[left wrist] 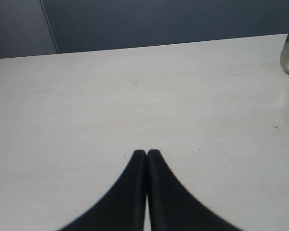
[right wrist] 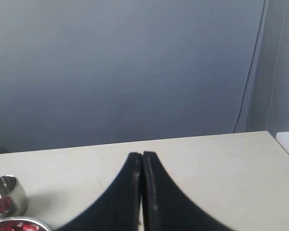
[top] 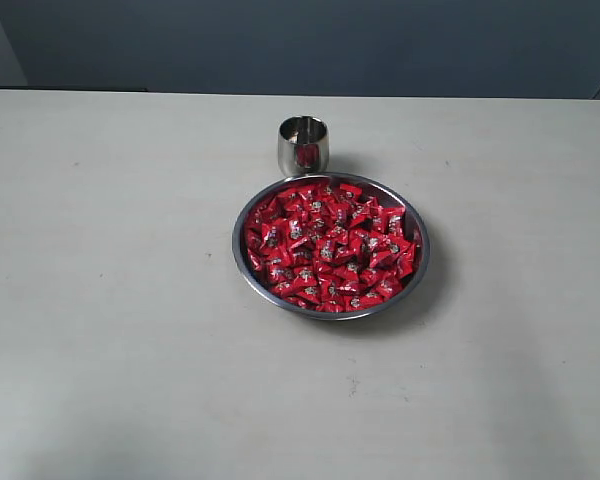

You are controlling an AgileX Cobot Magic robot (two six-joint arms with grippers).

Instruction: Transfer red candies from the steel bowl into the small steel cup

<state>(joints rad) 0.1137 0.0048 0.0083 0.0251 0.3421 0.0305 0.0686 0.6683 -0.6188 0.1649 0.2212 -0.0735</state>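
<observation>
None of the red candies (top: 330,250) seems to have reached the small steel cup (top: 303,145) yet, so I judge the task is at its very beginning. The steel bowl (top: 237,240) stands near the middle of the desk (top: 110,300) and is filled almost to its rim with candies, heaped several deep. The cup stands upright just behind the bowl, on the far side from the exterior camera. It is so close that I cannot tell if the two rims touch. The inside of the cup looks grey and bare from above, though its bottom is not fully visible. The red on its outer wall is, I think, only a reflection of the candies.

Both arms are outside the exterior view. The left pincer (left wrist: 147,153) has its two jaws pressed together with nothing between them, and it hovers over bare desk, well apart from the bowl. The right pincer (right wrist: 142,155) is closed the same way and carries nothing; it is also away from the bowl. All the transfer is left to do: one pincer must open, go to the bowl, take a candy and drop it in the cup.
</observation>
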